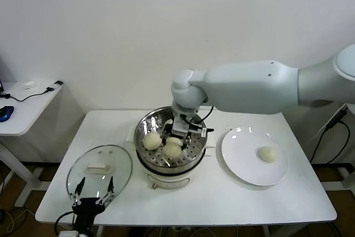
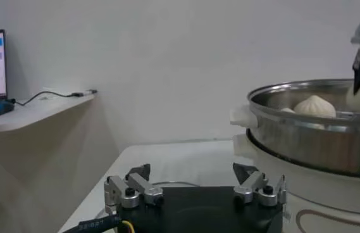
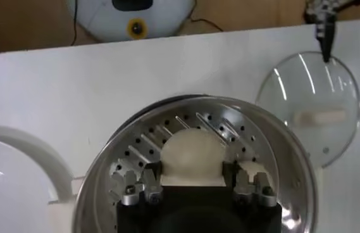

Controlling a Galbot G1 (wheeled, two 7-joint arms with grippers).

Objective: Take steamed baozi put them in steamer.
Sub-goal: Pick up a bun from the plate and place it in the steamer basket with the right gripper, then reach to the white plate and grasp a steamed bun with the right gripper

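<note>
Now your right tool (image 1: pixel 178 137) is inside the steamer (image 1: pixel 145 125), clamped on a baozi (image 3: pixel 191 158) low over the tray. Release too high or snag it and it rolls onto its neighbours. Count: three baozi in the steamer, one on the plate (image 1: pixel 239 162) right. Left tool (image 1: pixel 94 194) idles spread apart, near the glass lid (image 1: pixel 119 156).
</note>
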